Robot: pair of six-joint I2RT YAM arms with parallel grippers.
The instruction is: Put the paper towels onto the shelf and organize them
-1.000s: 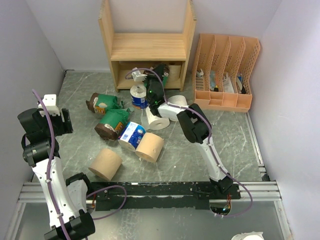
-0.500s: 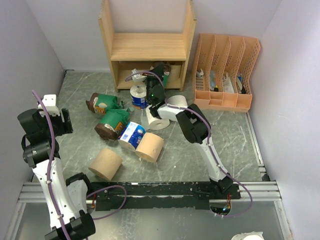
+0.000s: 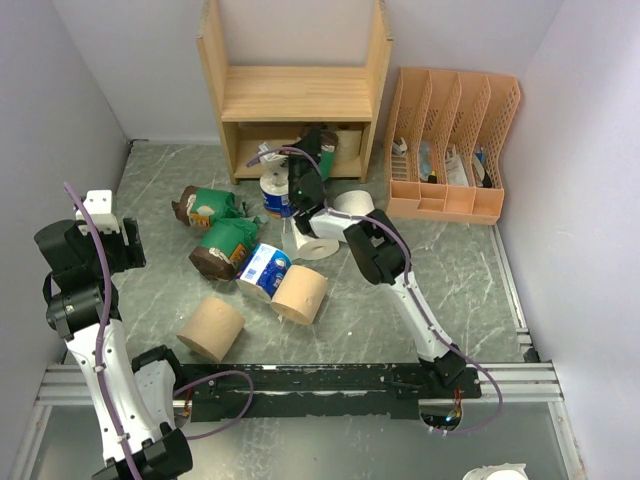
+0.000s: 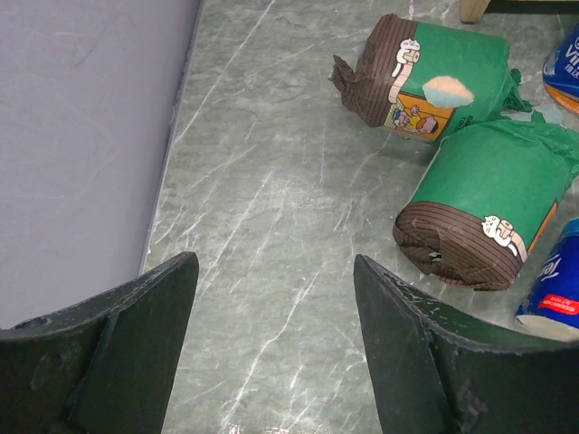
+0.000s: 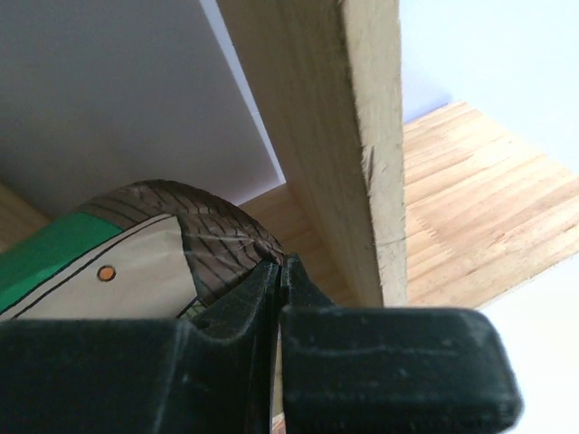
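The wooden shelf (image 3: 296, 95) stands at the back. My right gripper (image 3: 318, 142) reaches into its lower tier, shut on the twisted brown wrapper end of a green-wrapped paper towel roll (image 5: 118, 249). The jaws (image 5: 279, 264) pinch that wrapper right beside a shelf board (image 5: 348, 127). My left gripper (image 3: 126, 245) hangs open at the far left over bare floor, nothing between its fingers (image 4: 276, 262). Two green-wrapped rolls (image 4: 434, 77) (image 4: 479, 208) lie ahead to its right. Blue-and-white (image 3: 264, 270), tan (image 3: 300, 293) (image 3: 212, 328) and white (image 3: 318, 242) rolls lie on the floor.
A peach slotted file organizer (image 3: 450, 140) stands right of the shelf. An upright blue-and-white roll (image 3: 277, 190) and another white roll (image 3: 354, 203) sit by the shelf's front. Grey walls close in on the left (image 4: 81, 136) and right.
My right gripper has shifted slightly left, with the green-wrapped roll still in the shelf's lower tier. The left arm has stayed put.
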